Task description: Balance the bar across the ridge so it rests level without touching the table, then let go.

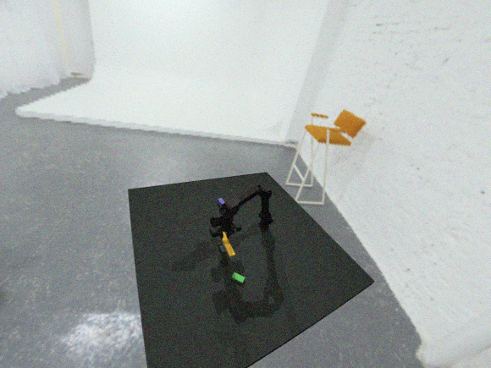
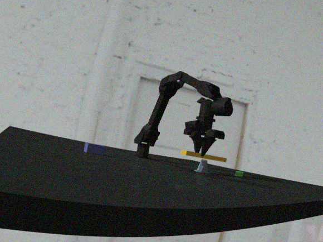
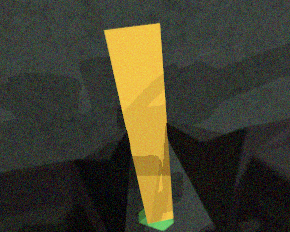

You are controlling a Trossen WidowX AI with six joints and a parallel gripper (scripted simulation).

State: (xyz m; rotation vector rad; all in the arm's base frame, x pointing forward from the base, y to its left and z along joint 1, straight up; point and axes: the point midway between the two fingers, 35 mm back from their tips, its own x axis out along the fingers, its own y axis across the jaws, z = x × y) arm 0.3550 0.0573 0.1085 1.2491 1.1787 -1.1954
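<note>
The yellow bar [image 1: 228,246] [image 2: 218,158] [image 3: 141,85] is held near its middle by my gripper [image 2: 200,154] [image 3: 146,127], which is shut on it. In the exterior view the bar runs about parallel to the table's far edge, clear of the table. The pale blue-grey ridge [image 2: 202,167] [image 1: 222,249] stands on the table directly under the bar and the fingertips. Its top is very close to the bar's underside; I cannot tell whether they touch. In the wrist view the bar covers much of the space between the fingers, and the ridge is not clearly seen.
A small green block [image 1: 238,277] [image 2: 239,173] [image 3: 162,224] lies on the dark table [image 1: 169,314] [image 2: 83,181] beyond one end of the bar. A purple-blue block [image 1: 221,201] [image 2: 94,148] lies on the other side of the arm's base [image 2: 143,150].
</note>
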